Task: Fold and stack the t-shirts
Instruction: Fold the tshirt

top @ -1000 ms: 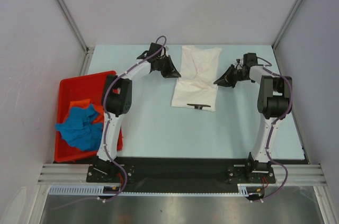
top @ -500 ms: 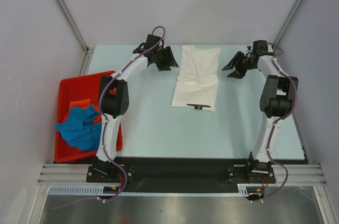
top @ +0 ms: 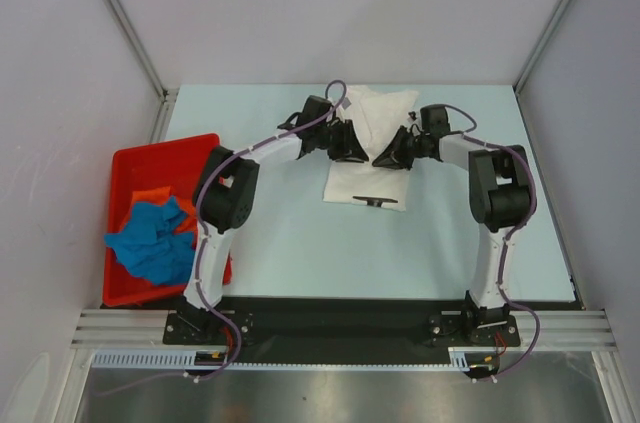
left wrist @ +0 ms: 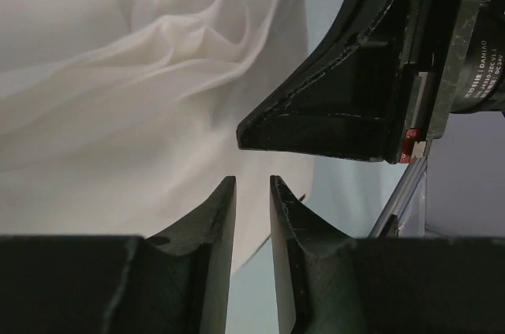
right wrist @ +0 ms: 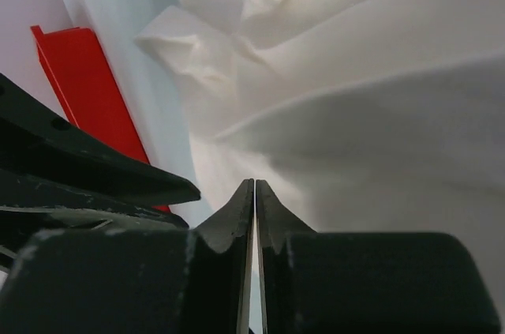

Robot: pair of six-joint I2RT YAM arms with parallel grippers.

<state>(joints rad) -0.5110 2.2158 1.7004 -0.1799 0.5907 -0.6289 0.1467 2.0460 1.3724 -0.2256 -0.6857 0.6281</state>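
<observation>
The white t-shirt (top: 366,181) lies folded into a long strip at the back middle of the table, its black graphic (top: 375,202) at the near end. Both grippers meet over its middle, tips almost touching. My left gripper (top: 351,148) (left wrist: 252,184) hovers over the shirt's middle, its jaws a narrow gap apart with nothing between them. Facing it, the right gripper (top: 384,158) (right wrist: 255,184) has its jaws pressed together just above the wrinkled white cloth (right wrist: 379,97); no cloth shows between them. A blue t-shirt (top: 150,238) and an orange t-shirt (top: 150,196) lie crumpled in the bin.
The red bin (top: 140,158) stands at the table's left edge, also seen in the right wrist view as a red wall (right wrist: 87,89). White enclosure walls and metal posts close in the back and sides. One of the right gripper's fingers (left wrist: 339,105) fills the left wrist view's upper right.
Both grippers swung out beside the shirt's far end, then came in over its middle to face each other. Their jaws opened wide on the way and have closed down again.
</observation>
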